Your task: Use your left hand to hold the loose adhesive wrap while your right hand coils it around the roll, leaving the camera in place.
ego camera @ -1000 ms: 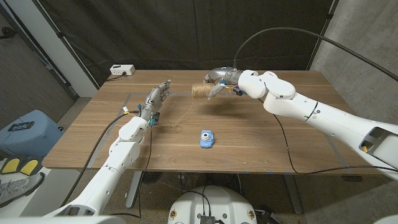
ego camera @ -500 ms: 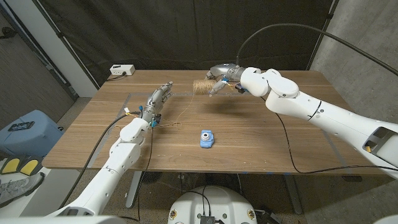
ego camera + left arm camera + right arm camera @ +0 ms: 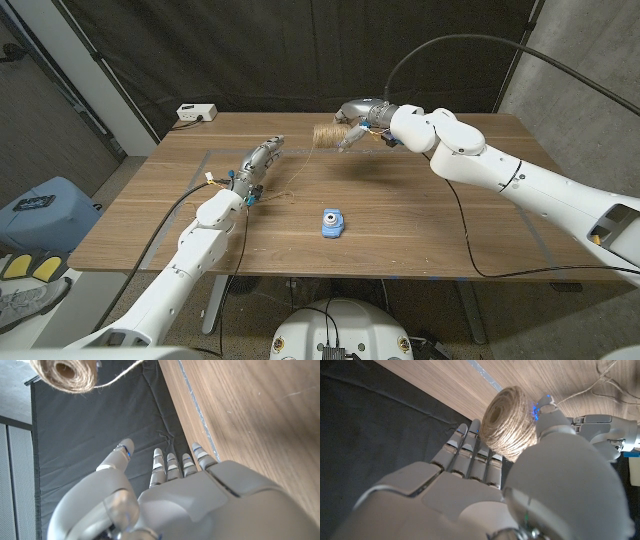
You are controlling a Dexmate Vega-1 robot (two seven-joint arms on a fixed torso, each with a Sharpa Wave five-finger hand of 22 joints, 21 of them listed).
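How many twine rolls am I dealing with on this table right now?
1. The twine roll is gripped in the right hand, raised above the table's far side; its loose strand runs toward the left hand.

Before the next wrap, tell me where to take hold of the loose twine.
Pinch the loose stretch of twine running between the roll and the left robot hand, coming from the left. It hangs clear of the table there, unlike the tangled slack lying flat.

Wooden table (image 3: 420,225), small blue camera (image 3: 332,222) near its front middle, loose twine strand (image 3: 285,197) beside it, white box (image 3: 196,113) at far left corner
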